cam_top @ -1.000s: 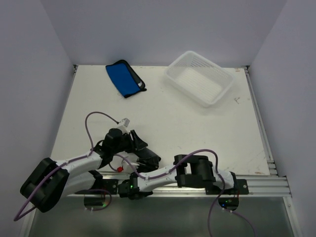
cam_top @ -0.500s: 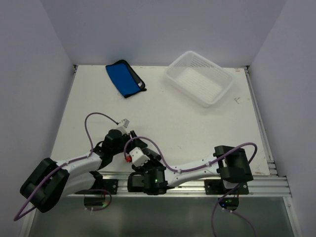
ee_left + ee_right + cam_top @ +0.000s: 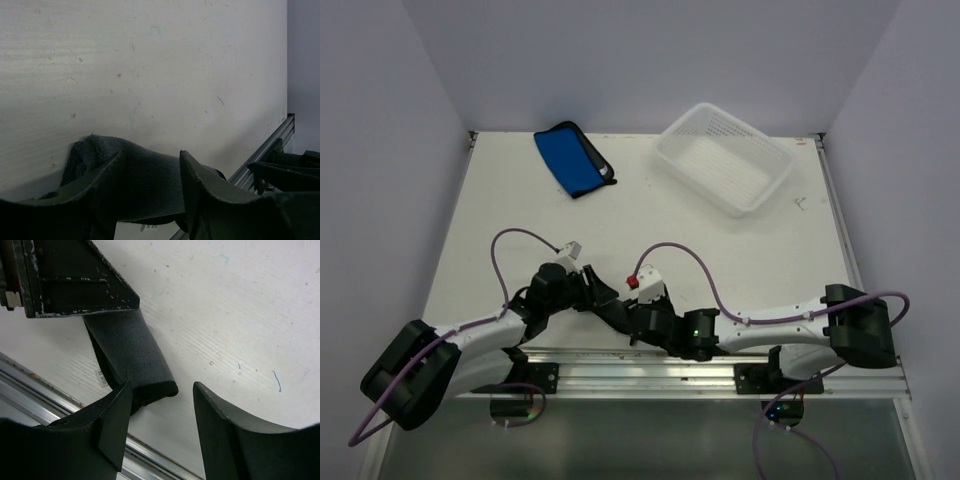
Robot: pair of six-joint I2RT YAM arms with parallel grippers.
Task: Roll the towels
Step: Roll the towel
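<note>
Fingers (image 3: 102,182) of the left gripper (image 3: 151,154) stand spread, planted down over a dark towel (image 3: 150,189) whose cloth shows in the gap between them and bulges out past each one; whether they squeeze it cannot be told. From the right wrist, that towel shows as a short, thick roll or fold coming out from under the left gripper's finger toward 5 o'clock, its blunt end touching the inner edge of the 9 o'clock finger of the right gripper (image 3: 162,386). The right gripper's fingers (image 3: 220,430) are also spread wide, with bare table (image 3: 240,315) across most of the gap and nothing pinched. In the overhead view both grippers meet at about 6 o'clock on the table, just beyond the aluminium rail (image 3: 720,355): the left arm reaches in from 7 o'clock and the right arm lies stretched low along the near edge from 4 o'clock. The dark towel is mostly hidden under them there. A blue towel (image 3: 570,160) with black edging lies slanted at 11 o'clock near the back wall, well apart from both grippers. A white perforated basket (image 3: 705,185) sits at 1 o'clock, tilted on the table.
</note>
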